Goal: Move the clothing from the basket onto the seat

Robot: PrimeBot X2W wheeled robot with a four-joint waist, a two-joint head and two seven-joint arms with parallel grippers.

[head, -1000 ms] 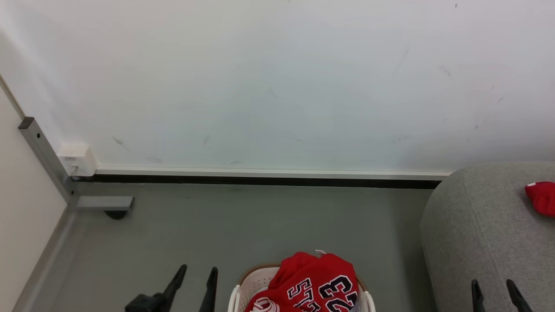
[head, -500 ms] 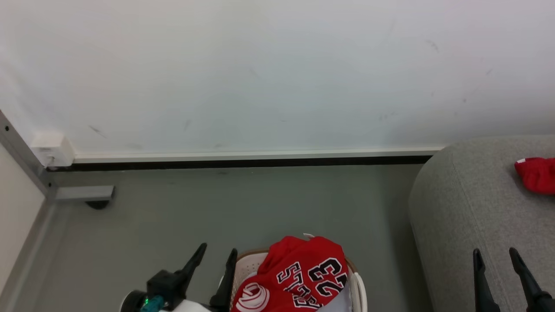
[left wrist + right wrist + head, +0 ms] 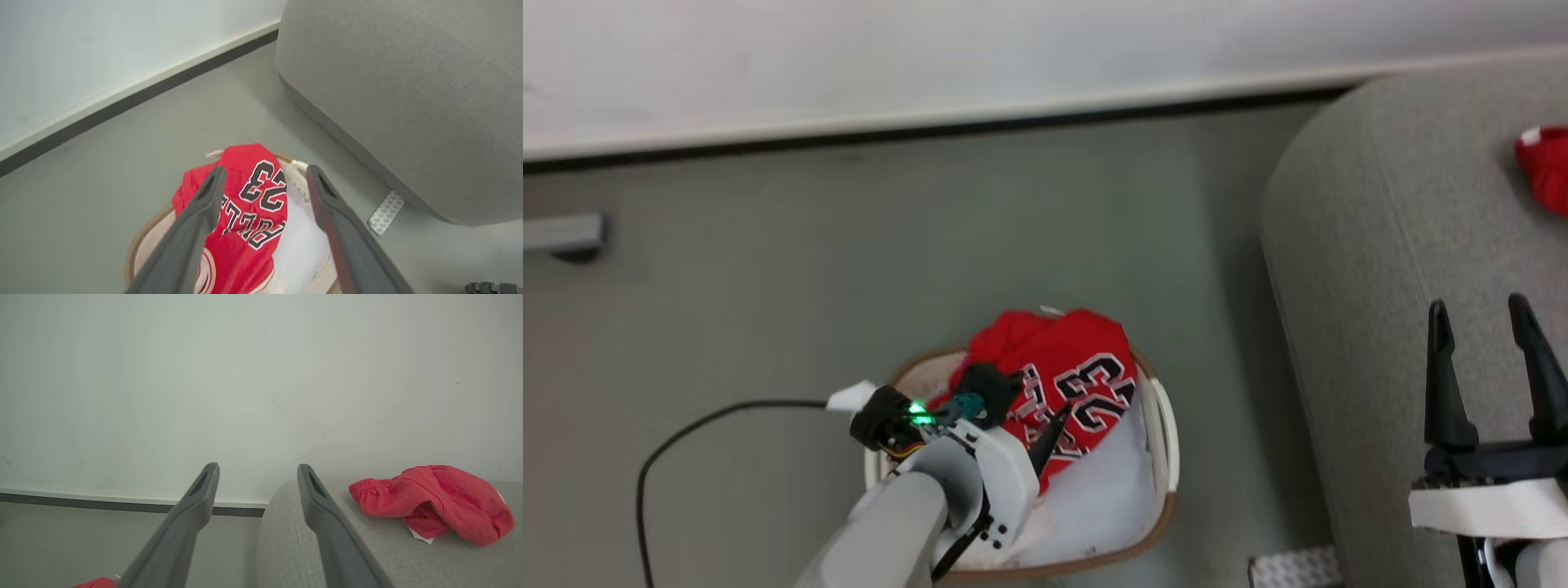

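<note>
Jersey (image 3: 1078, 347) in basket (image 3: 1094, 562) lay under left gripper (image 3: 265, 171), newly moved in, jaws wide, nothing held. Right gripper (image 3: 1478, 304) wide, empty, above seat (image 3: 1372, 245). Pickup judged imminent.

Grey forearm (image 3: 890, 531), green wrist light (image 3: 919, 411), black cable (image 3: 760, 403), dark tapered tool fingers (image 3: 1441, 367)

Red jersey (image 3: 1086, 376), number 23 facing up, is crumpled in the oval white basket (image 3: 1127, 549) and heaped toward its far end. The brown-rimmed basket is stood just beside the grey seat (image 3: 1380, 245). Red shorts (image 3: 441, 502) are bunched on the seat top.
</note>
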